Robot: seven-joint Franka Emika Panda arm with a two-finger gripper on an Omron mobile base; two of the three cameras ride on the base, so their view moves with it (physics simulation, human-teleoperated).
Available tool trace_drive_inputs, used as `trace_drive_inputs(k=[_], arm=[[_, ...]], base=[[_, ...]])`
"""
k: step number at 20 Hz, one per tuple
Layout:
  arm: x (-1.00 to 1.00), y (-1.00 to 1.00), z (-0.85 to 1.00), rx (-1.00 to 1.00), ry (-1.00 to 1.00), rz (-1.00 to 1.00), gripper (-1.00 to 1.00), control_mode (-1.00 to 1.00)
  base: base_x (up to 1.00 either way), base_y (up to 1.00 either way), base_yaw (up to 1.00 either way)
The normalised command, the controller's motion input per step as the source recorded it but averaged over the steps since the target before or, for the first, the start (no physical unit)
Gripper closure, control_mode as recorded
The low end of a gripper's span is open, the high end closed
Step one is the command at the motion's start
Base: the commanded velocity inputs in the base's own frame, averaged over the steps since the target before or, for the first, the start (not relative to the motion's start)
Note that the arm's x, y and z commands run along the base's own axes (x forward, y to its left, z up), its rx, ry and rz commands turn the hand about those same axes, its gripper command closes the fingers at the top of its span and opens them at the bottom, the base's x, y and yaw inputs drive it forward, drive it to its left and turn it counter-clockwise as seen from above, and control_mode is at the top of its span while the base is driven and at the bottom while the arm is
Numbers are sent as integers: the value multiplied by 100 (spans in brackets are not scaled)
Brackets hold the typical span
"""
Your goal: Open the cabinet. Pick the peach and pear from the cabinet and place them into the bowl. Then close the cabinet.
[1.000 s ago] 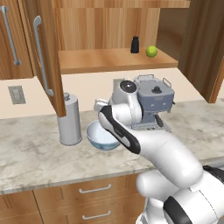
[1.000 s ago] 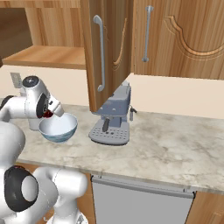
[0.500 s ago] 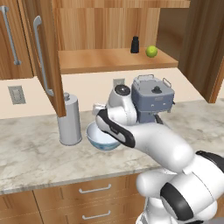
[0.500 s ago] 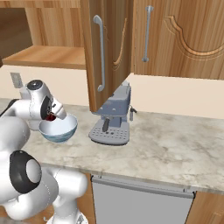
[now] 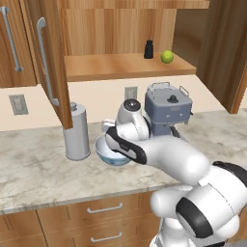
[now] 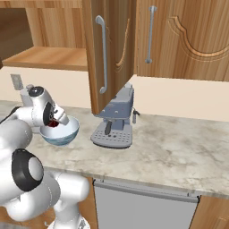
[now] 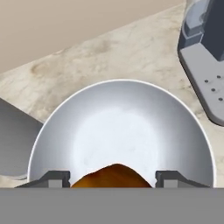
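The gripper [image 7: 113, 177] hangs over the bowl [image 7: 87, 131] with the peach [image 7: 111, 176] clamped between its two finger tips [image 7: 52, 178], jaws set wide around the fruit. In the right base view the red fruit [image 6: 53, 124] shows under the hand, just above the bowl's rim [image 6: 67, 134].

The step in hand is the drop, I judge. The bowl's hollow lies mostly ahead of the fingers, so nudging the hand toward the middle first would be wise; then lower it a little so the round fruit falls short and does not roll out over the glossy wall. Open the jaws fully and lift straight up, keeping the wrist off the rim.

Just beside the bowl stand a grey canister [image 5: 77, 132] and the coffee machine [image 5: 166, 108]; the arm must avoid both when rising. Above, the cabinet [image 5: 48, 58] stands open, with the pear [image 5: 167, 56] on its shelf near a dark bottle [image 5: 149, 49].
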Motion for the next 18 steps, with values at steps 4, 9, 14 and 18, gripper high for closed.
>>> trace_drive_inputs(k=[4, 9, 14, 18], arm=[[9, 0, -25, -4, 0, 0, 100, -100], [6, -3, -12, -2, -9, 0, -100, -100], [0, 0, 4, 0, -3, 0, -100, -100], [0, 0, 49, 0, -21, -2, -100, -100]], base=[[0, 0, 0], [0, 0, 0], [0, 0, 0], [0, 0, 0]])
